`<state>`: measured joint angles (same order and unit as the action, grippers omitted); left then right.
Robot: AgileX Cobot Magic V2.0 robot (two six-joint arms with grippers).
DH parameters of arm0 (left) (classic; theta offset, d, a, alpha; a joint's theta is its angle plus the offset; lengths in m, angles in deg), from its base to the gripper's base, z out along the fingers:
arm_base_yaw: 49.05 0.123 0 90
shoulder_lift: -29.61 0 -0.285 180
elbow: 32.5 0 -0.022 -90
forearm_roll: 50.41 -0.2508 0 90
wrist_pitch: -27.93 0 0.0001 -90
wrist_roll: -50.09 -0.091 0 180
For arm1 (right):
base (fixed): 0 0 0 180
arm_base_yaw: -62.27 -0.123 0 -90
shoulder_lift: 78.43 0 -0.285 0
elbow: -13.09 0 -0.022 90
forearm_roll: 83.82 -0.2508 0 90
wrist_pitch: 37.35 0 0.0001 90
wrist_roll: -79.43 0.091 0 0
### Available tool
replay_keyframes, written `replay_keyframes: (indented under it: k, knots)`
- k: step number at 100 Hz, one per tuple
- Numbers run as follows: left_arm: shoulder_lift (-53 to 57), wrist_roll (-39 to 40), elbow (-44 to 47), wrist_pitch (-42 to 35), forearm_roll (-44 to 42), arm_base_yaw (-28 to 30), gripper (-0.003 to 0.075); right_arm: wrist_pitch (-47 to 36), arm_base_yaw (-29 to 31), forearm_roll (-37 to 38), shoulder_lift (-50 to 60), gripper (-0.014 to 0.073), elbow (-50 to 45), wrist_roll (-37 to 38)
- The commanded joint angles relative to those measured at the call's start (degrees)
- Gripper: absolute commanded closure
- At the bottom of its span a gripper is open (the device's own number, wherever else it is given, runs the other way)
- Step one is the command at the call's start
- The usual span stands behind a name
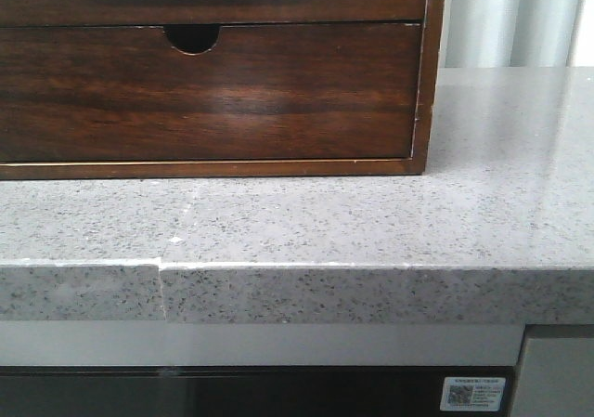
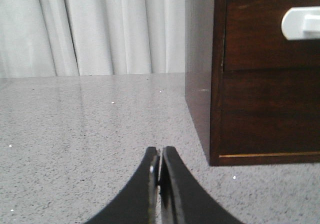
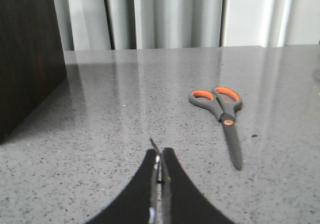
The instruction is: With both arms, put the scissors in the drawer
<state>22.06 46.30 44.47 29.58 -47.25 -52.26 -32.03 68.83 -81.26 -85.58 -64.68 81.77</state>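
1. The scissors [image 3: 224, 118] lie flat on the grey speckled worktop [image 1: 371, 222], seen only in the right wrist view, ahead of the right claw [image 3: 159, 156]. They are closed, with grey blades and orange-lined grey loops.
2. They should be light, stiff and thin. Lying flat on a smooth, glossy top, they will likely slide under a poor pinch. The pivot, or the shank just below the loops, looks the best hold.
3. Both claws are closed and empty; the left claw [image 2: 160, 156] rests low near the cabinet's [image 2: 200, 74] corner.
4. The drawer [image 2: 272, 29], the upper one with the white cut-out, is shut, so it must be opened first.
5. Nothing lies between the right claw and the scissors; the cabinet's dark side stands well apart from them.
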Motion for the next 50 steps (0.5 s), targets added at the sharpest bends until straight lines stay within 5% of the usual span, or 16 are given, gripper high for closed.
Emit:
replay_keyframes:
  k: [1,23,50]
  knots:
    - [1.71,0.63,1.62,-5.79,4.01,0.12,0.0741,-4.67,0.46,2.22,1.12,0.0662,-0.92,-0.28]
    - [1.47,0.63,-4.91,-3.98,7.36,0.12,0.0741,0.10,0.46,-0.91,1.12,0.0662,4.95,-0.28]
    - [-6.33,0.63,-22.83,11.35,7.90,0.12,0.0741,16.20,0.46,-0.91,-5.76,0.0662,22.61,-0.28]
